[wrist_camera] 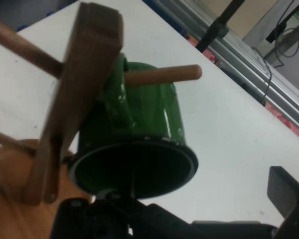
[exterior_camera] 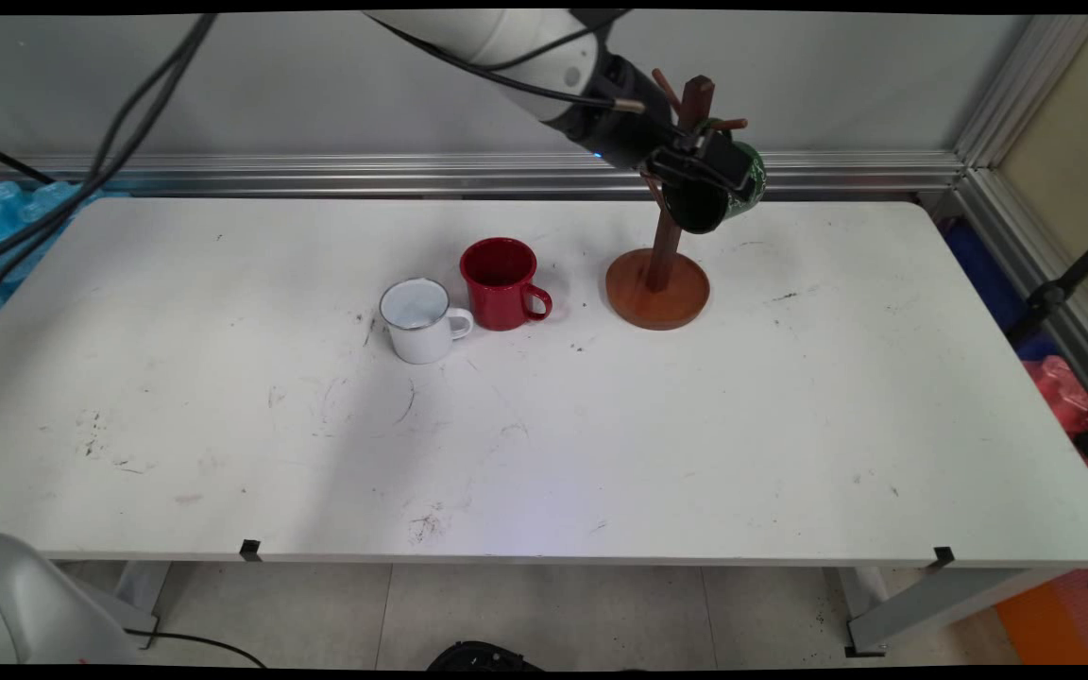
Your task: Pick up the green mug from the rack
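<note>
A green enamel mug [exterior_camera: 723, 194] hangs tilted on the wooden mug tree [exterior_camera: 662, 274], mouth toward the hand. In the hand view the green mug [wrist_camera: 144, 114] has its handle over a peg [wrist_camera: 164, 74] of the tree's post [wrist_camera: 74, 94]. My gripper [exterior_camera: 700, 165] is right at the mug's rim and stands open. One finger [wrist_camera: 286, 189] is well off to the right of the mug, apart from it, and the black linkage sits just under the rim. The gripper [wrist_camera: 189, 209] holds nothing.
A red mug [exterior_camera: 501, 281] and a white enamel mug [exterior_camera: 421, 319] stand side by side on the white table [exterior_camera: 544, 444], left of the tree's round base [exterior_camera: 657, 291]. Aluminium rails run along the back and right edges.
</note>
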Tool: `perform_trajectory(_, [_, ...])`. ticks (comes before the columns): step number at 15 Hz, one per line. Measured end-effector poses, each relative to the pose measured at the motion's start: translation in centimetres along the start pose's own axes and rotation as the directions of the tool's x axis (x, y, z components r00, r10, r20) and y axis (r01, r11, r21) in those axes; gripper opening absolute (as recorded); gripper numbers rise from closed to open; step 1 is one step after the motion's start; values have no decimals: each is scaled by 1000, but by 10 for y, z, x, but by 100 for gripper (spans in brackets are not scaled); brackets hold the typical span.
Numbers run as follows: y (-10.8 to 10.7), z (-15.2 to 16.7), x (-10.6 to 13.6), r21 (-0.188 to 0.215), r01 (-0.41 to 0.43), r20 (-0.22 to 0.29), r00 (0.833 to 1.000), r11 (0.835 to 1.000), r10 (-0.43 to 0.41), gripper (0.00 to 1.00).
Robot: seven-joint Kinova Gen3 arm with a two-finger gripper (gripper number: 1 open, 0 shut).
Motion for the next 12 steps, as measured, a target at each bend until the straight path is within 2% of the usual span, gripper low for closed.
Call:
perform_trajectory(6, [6,28,6,-29,36,-2,999,999,-36,100])
perform_trajectory(12, [7,44,8,-37,57,0,998,998,-57,100])
